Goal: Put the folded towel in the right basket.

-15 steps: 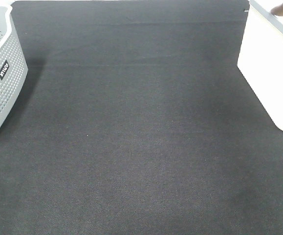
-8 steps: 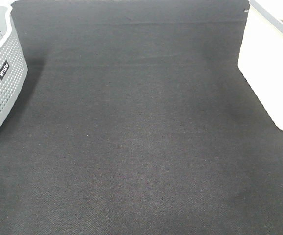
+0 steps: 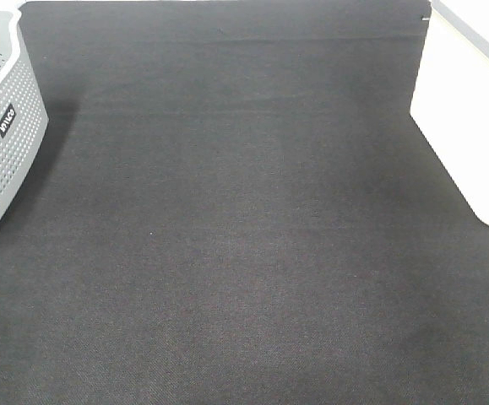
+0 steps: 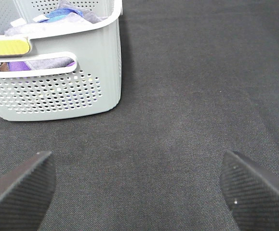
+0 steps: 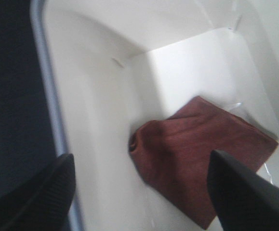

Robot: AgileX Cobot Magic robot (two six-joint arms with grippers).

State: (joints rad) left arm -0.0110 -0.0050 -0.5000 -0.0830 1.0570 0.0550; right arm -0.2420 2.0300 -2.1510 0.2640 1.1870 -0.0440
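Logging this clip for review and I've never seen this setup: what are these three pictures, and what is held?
It is a two-armed robot, each arm ending in a pincer. One picture looks down from a high camera: a black mat, a grey basket on the left, a white basket on the right; no arms show. The other two come from cameras on the wrists. The left pincer is open over the mat near the grey basket, holding nothing. The right pincer is open above the white basket, where the folded brown towel lies.

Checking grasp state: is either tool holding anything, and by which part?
Nothing is held. The right tool is open above the folded towel in the white basket; left tool open too.
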